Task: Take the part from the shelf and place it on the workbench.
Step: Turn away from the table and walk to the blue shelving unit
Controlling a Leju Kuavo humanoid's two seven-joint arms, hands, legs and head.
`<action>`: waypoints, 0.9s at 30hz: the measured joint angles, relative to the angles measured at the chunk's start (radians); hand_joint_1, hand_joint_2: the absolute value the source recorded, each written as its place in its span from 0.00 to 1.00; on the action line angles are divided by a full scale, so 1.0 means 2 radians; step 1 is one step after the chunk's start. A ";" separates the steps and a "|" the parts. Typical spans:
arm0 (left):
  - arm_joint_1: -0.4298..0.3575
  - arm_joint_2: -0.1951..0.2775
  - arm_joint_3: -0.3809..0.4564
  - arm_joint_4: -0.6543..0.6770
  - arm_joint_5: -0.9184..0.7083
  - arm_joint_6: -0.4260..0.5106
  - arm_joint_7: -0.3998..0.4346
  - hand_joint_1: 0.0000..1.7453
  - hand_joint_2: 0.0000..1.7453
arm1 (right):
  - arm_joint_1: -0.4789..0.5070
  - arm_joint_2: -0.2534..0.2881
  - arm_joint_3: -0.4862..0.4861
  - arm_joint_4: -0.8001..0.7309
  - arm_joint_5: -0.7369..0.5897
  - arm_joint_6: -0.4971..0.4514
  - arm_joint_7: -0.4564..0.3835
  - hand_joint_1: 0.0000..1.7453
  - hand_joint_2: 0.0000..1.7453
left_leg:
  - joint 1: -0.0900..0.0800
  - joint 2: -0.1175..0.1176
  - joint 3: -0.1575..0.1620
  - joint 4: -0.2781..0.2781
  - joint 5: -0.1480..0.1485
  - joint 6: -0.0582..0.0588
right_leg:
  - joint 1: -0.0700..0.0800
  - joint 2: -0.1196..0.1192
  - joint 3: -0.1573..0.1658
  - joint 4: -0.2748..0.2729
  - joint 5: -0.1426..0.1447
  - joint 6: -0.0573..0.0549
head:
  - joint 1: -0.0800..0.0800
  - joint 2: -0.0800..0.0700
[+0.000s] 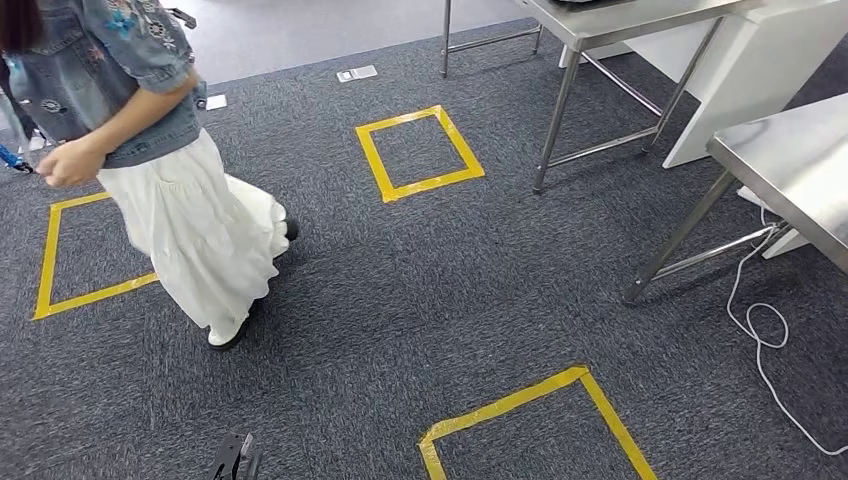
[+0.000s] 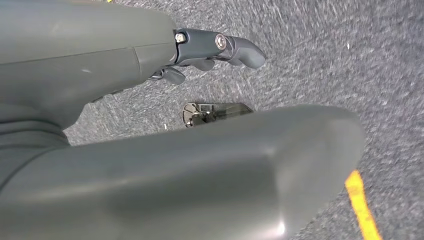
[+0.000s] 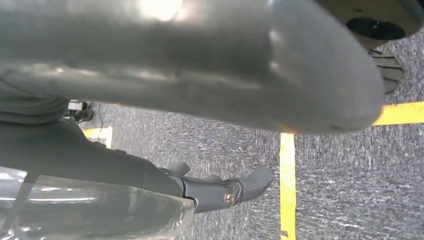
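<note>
My left hand (image 2: 210, 52) hangs low over the dark grey carpet (image 2: 320, 60), thumb stretched out and fingers loose, with nothing in it. Its dark tip (image 1: 235, 460) peeks in at the bottom edge of the head view. My right hand (image 3: 220, 190) also hangs above the carpet beside a yellow tape line (image 3: 287, 185), thumb out and holding nothing. A steel workbench (image 1: 800, 165) stands at the right and a second one (image 1: 620, 20) behind it. I see no part and no shelf.
A person in a denim jacket and white skirt (image 1: 190, 230) stands on the left, close to a yellow tape square (image 1: 60, 260). Other tape squares (image 1: 420, 150) (image 1: 530, 410) mark the carpet. A white cable (image 1: 765, 335) trails on the floor by the near bench's leg (image 1: 680, 235).
</note>
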 joint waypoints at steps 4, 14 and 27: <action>-0.003 -0.001 0.000 0.000 -0.002 0.005 0.002 0.00 0.00 | 0.004 0.002 -0.001 0.001 0.001 0.002 -0.001 0.00 0.00 | -0.006 0.002 0.016 -0.031 0.008 0.009 | 0.005 -0.021 0.007 -0.002 -0.004 0.010 | 0.002 0.000; -0.007 -0.004 0.005 0.000 -0.010 0.013 0.017 0.00 0.00 | 0.011 0.006 -0.004 0.003 0.007 0.010 -0.006 0.00 0.00 | -0.007 -0.069 0.013 -0.037 0.018 0.026 | 0.000 0.054 -0.044 0.100 -0.041 0.019 | 0.007 0.000; -0.011 -0.004 0.006 0.000 -0.028 0.017 0.030 0.00 0.00 | 0.015 0.005 -0.012 0.004 0.012 0.027 0.005 0.00 0.00 | -0.003 -0.037 -0.060 0.102 -0.045 0.002 | -0.002 0.034 0.005 -0.009 0.005 -0.008 | 0.004 0.000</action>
